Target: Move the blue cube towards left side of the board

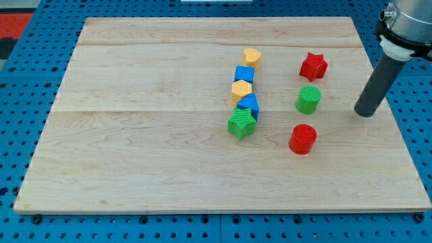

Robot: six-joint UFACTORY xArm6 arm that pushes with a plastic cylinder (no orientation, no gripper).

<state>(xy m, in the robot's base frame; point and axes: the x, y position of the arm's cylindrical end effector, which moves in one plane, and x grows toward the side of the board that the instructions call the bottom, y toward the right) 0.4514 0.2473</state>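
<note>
Rightward, my tip (365,113) beyond green cylinder (308,99) (no hand), blue cube (244,74) between yellow blocks

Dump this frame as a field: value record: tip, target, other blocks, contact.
tip: my tip at the view's right, touching no block
target: blue cube, second from top in the centre column
column, top to bottom: yellow heart, blue cube, yellow hexagon, second blue block, green star
right group: red star, green cylinder, red cylinder
nearest to tip: green cylinder
surface: wooden board
</note>
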